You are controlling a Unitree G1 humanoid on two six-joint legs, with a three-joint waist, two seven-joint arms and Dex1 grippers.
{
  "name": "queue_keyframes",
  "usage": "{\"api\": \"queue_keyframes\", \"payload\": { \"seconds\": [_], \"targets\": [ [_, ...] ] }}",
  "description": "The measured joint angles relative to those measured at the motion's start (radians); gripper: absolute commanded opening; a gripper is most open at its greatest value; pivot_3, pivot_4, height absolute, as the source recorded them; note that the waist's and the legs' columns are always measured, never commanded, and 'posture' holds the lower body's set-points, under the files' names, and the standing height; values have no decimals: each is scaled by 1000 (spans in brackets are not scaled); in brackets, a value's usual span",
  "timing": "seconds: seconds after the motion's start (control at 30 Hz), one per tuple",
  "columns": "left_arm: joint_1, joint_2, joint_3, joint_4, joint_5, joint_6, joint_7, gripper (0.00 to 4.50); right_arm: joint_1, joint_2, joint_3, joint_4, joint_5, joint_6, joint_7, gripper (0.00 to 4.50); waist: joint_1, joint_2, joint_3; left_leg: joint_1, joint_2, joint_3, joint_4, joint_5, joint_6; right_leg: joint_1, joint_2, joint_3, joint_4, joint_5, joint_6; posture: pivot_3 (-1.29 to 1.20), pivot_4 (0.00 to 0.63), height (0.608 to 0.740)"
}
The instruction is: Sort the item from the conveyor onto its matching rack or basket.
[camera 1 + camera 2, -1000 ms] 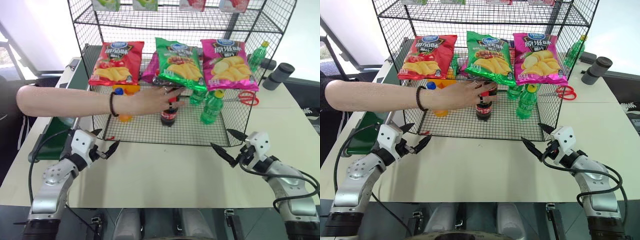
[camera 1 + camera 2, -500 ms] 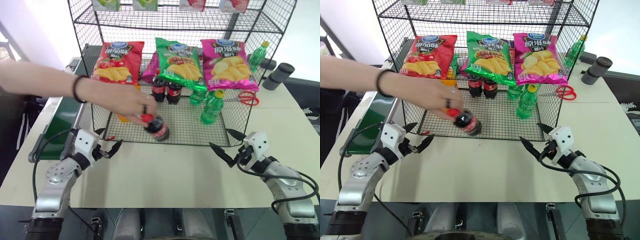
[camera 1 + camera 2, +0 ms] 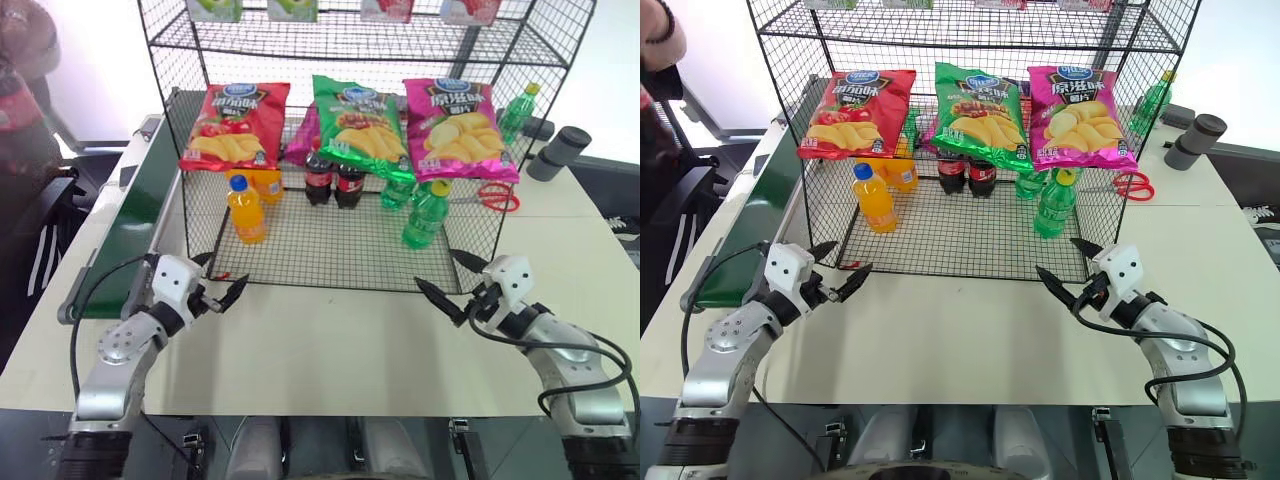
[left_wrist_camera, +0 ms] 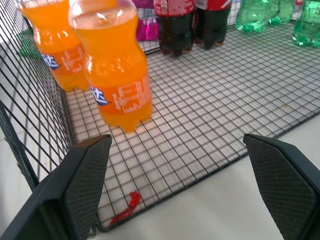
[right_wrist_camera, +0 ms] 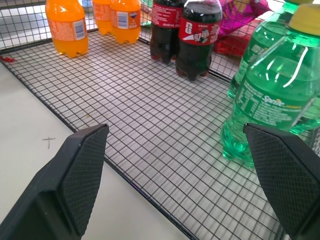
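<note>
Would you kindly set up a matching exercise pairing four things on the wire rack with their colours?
Things:
1. front bottle on the tray's left
2. two bottles under the green crisp bag
3. front bottle on the tray's right
4. crisp bag hung on the right

Colours:
A. pink
B. dark brown, red label
C. orange, blue cap
D. green, yellow cap

Pairs: 1-C, 2-B, 3-D, 4-A
</note>
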Motion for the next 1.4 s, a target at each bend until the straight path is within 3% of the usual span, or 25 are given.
{"api": "queue_keyframes", "payload": {
  "seconds": [0.23, 0.53, 0.8, 1.2, 1.4],
  "targets": [
    [-1, 21, 131, -112, -115, 46, 9, 4500, -45, 5, 27, 26, -5, 0, 5, 4477, -2, 0, 0, 0, 0, 0, 0, 0, 0, 0, 0, 0, 0, 0, 0, 0, 150, 740],
    [-8, -27, 375, -24, -192, 50, 170, 4500, -81, 17, 59, 67, -5, 6, 29, 4477, -1, 0, 0, 0, 0, 0, 0, 0, 0, 0, 1, 0, 0, 0, 0, 0, 150, 740],
    [-41, -56, 376, 103, -81, -9, 298, 4500, -97, 102, 124, 8, -7, 39, -11, 4477, 0, -1, -1, 0, 0, 0, 0, 0, 0, 0, 1, 0, 1, 0, 0, 0, 150, 740],
    [-124, -84, 333, 245, -21, -72, 351, 4500, -77, 176, 257, -160, -43, 125, -98, 4477, -2, -1, -1, 0, 0, -1, 0, 0, 0, 0, 0, -1, 1, 0, 0, 0, 150, 740],
    [-140, -85, 331, 264, -13, -83, 362, 4500, -81, 178, 295, -193, 8, 158, -51, 4477, -1, -1, -1, 0, 0, -1, 0, 0, 0, 0, -1, -1, 1, 0, 0, 0, 150, 740]
  ]
}}
